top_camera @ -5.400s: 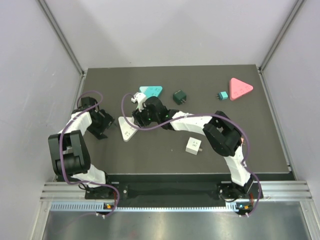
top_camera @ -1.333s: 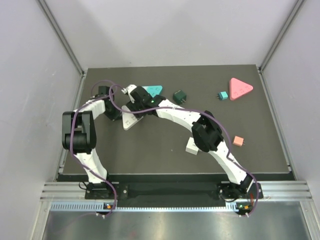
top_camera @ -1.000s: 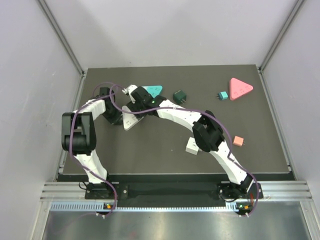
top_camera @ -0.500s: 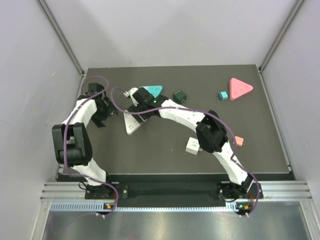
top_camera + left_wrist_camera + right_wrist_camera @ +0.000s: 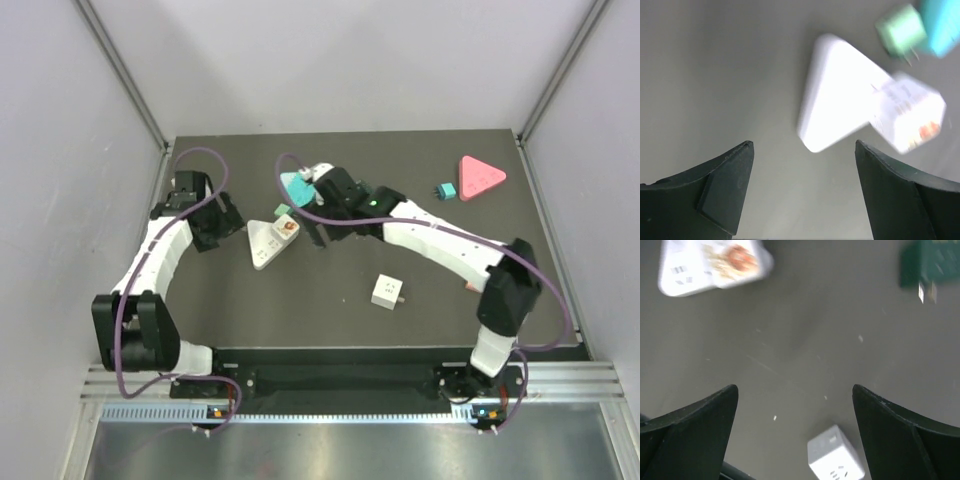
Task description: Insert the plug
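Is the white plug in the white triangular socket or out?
In, apparently: the white plug sits on a corner of the white triangular socket, ungripped.

Both arms reach toward the upper middle of the frame, jaws spread.
The left arm [image 5: 158, 250] climbs the left side and bends inward at the wrist; the left gripper [image 5: 802, 192] has its jaws wide apart. The right arm [image 5: 440, 245] arcs from lower right to centre; the right gripper [image 5: 796, 435] gapes equally wide.

White socket [image 5: 260, 247], pink triangle [image 5: 481, 177], dark green plug [image 5: 930, 261], white cube [image 5: 387, 291]
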